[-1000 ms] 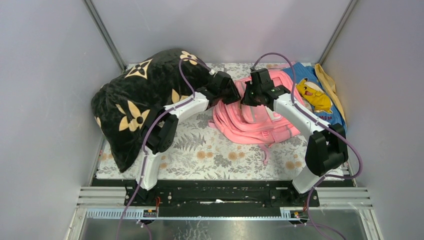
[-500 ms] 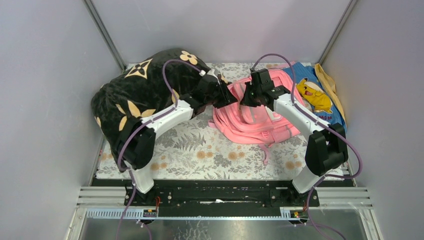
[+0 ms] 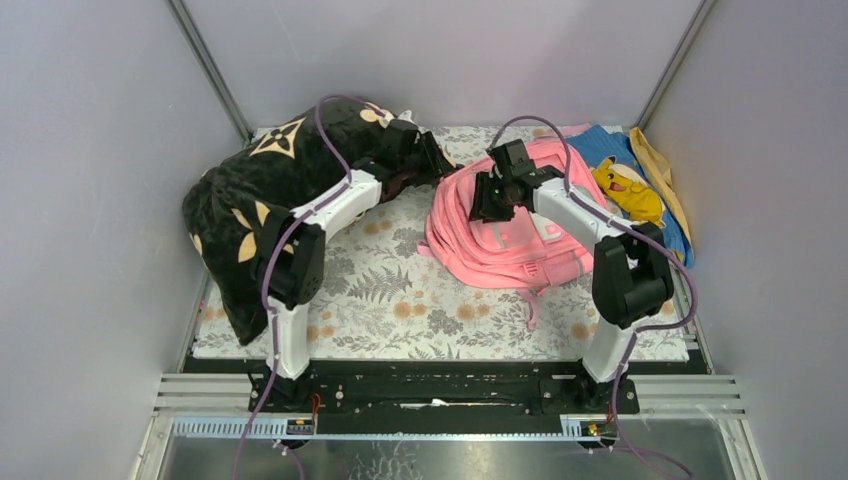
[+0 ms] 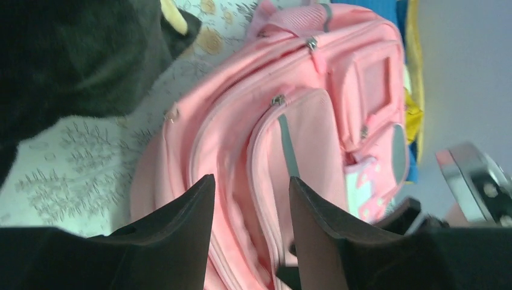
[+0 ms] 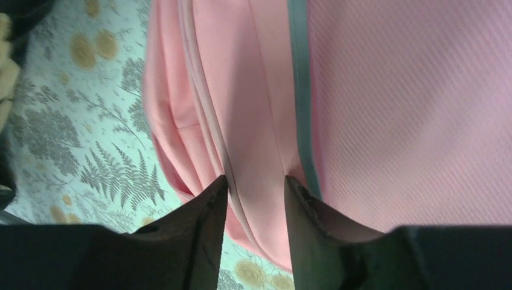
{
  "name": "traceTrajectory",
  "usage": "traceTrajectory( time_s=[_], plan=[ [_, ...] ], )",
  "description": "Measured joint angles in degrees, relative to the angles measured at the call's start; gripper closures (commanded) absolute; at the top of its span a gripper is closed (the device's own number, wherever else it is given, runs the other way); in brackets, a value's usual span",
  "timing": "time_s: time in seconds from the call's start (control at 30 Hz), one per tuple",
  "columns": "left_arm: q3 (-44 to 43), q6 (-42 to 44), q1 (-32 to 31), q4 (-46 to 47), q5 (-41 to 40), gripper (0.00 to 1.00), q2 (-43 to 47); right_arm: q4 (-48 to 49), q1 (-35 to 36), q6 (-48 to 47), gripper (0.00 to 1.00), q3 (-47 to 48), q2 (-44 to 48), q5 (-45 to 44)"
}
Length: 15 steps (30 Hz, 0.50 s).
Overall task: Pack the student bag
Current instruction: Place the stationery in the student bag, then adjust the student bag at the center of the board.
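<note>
The pink student bag lies flat on the floral mat with its zips closed; the left wrist view shows its grey-trimmed pockets. My left gripper hangs just left of the bag's far corner, beside the black pillow. It is open, with nothing between the fingers. My right gripper hovers over the bag's upper left part. It is also open, and the pink fabric with a grey trim strip lies below the fingertips, not pinched.
A big black pillow with tan flowers fills the left side of the mat. A blue cloth with a yellow cartoon figure and a yellow item lie at the far right, against the wall. Grey walls close in on three sides.
My right gripper has opened and let go of the bag's fabric. My left gripper has opened wider and pulled away from the bag, back and left toward the pillow. The bag has settled.
</note>
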<state>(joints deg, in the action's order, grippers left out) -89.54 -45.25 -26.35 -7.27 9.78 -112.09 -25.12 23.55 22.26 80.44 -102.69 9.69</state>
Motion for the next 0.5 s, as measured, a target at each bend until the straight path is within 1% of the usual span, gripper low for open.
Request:
traceTrajectory(
  time_s=[0.1,0.17,0.23,0.27,0.33,0.37,0.43,0.5],
  plan=[
    [-6.34,3.21,0.66,-2.78,-0.33,0.45,-5.75,-2.14,-0.20,-0.26,0.28,-0.68,0.11,-1.29],
    [-9.14,5.09,0.57,-3.48,-0.28,0.47,-8.57,-1.97,-0.66,-0.15,0.21,-4.00,4.42,-5.62],
    [-11.63,6.95,0.52,-3.61,1.09,0.48,-11.45,-1.33,-1.20,0.55,0.18,-8.63,11.52,-10.91],
    [-12.13,7.48,0.50,-3.50,1.92,0.48,-12.24,-1.11,-1.49,0.87,0.17,-11.45,16.48,-14.10],
    [-12.17,8.28,0.26,-3.52,3.96,0.48,-13.60,-0.87,-2.19,1.73,0.13,-15.67,24.55,-18.99],
    [-11.80,8.57,0.13,-3.41,4.72,0.48,-13.99,-0.81,-3.06,2.89,0.12,-18.18,29.29,-21.33],
    [-10.60,8.87,-0.17,-3.28,5.79,0.49,-14.27,-0.83,-5.77,5.27,0.12,-21.97,34.60,-23.65],
    [-9.35,9.20,-0.70,-3.06,6.51,0.48,-14.38,-0.66,-10.05,7.91,0.13,-26.56,37.51,-24.17]
  ],
)
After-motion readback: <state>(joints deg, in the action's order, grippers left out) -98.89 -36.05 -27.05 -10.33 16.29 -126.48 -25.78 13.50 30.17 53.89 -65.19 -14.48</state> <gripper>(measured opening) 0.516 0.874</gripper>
